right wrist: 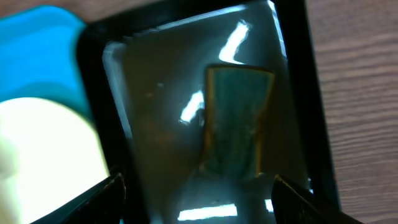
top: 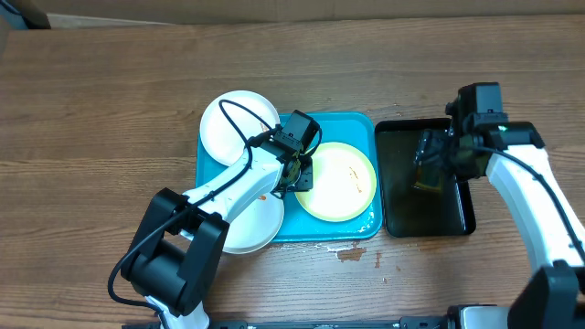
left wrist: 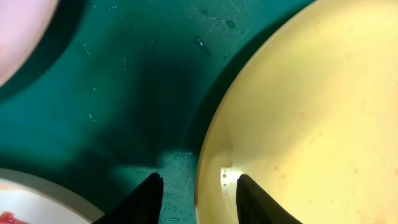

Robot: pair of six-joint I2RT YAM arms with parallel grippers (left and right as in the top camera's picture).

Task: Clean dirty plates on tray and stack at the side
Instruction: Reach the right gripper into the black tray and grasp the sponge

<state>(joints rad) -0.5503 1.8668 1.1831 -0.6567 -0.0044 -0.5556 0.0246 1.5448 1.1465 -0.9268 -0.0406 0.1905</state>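
Two white plates (top: pixel 236 123) overlap the left edge of the blue tray (top: pixel 361 121); the yellow plate (top: pixel 343 183) lies on its right. The left gripper (left wrist: pixel 198 180), part open and empty, straddles that plate's left rim: close squarely. The right gripper (right wrist: pixel 199 183), wide and empty, hovers above the sponge (right wrist: pixel 239 118) in the black tray (top: pixel 430 230).

Two white plates (top: pixel 236 126) (top: pixel 251 224) are lying beside the left gripper's (left wrist: pixel 198 180) jaws, and one yellow-green-rimmed plate (top: pixel 340 183) is poking its edge between them, making three. One turquoise tray (top: pixel 347 123) is sitting under those jaws and one black tray (top: pixel 430 215) under the right gripper's (right wrist: pixel 199 183) jaws, with one green block (right wrist: pixel 238 118) lying ahead of them.
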